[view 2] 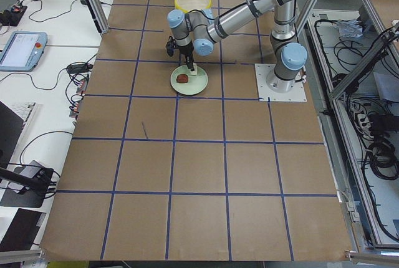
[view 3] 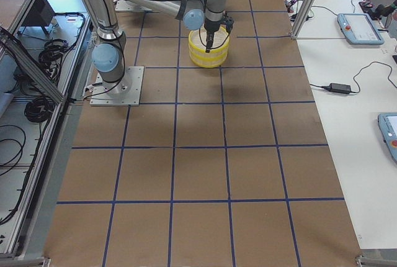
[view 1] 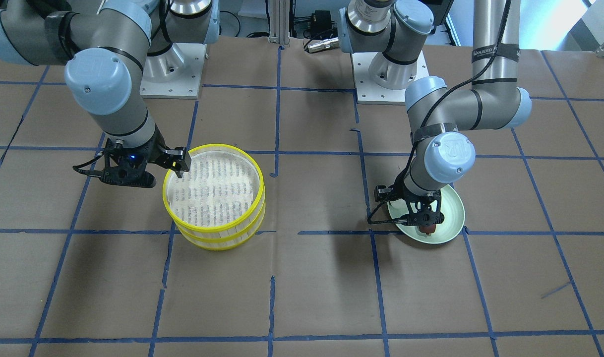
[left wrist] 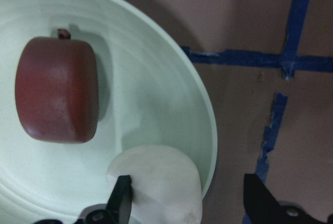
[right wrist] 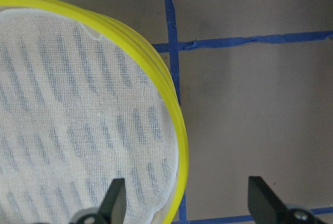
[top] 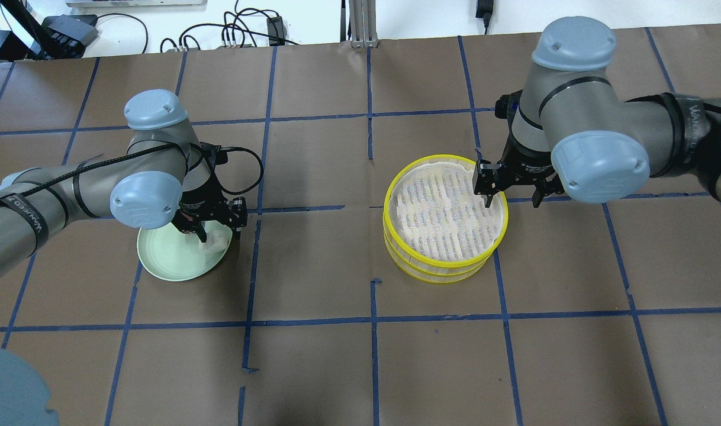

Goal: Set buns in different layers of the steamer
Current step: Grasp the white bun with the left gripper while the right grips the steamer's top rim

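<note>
The reddish-brown bun (left wrist: 57, 96) and the white bun (left wrist: 161, 179) lie on a pale green plate (left wrist: 156, 88). My left gripper (left wrist: 188, 193) is open just above the plate. One finger is at the white bun's left and the other is outside the plate rim. In the overhead view the left gripper (top: 218, 229) hangs over the white bun (top: 217, 241). The two yellow-rimmed steamer trays (top: 443, 207) are stacked, and the top one is empty. My right gripper (right wrist: 186, 195) is open and straddles the top tray's rim (right wrist: 174, 114), one finger inside and one outside.
The plate (top: 165, 260) sits on the robot's left and the steamer stack (view 1: 212, 191) on its right, with brown paper and blue tape lines between them. The arm bases stand at the table's robot side.
</note>
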Available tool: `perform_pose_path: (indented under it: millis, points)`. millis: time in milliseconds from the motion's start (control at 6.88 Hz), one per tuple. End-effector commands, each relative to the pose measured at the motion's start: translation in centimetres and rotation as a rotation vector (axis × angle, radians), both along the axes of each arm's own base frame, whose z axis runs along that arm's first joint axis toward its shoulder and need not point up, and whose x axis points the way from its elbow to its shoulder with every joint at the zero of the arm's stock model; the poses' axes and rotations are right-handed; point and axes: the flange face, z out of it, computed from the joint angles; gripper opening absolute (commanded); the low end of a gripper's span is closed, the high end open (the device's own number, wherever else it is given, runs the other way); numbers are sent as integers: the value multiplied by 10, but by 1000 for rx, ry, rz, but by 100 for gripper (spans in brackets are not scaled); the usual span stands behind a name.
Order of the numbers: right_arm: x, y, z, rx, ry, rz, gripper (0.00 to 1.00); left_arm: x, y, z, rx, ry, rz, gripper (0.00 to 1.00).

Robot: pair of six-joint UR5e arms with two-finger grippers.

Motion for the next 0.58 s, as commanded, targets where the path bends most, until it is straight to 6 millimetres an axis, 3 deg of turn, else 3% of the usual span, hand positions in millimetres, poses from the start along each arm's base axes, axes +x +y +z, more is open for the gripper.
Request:
perform_pose_path:
  millis: [0,436]
  points:
    - [1,-1,-9,18,-1,-1,49,1,0,7,-8,-1,-5,72]
    - [1,-9,-26,32,-1,1,49,2,0,10,-6,0,-6,73]
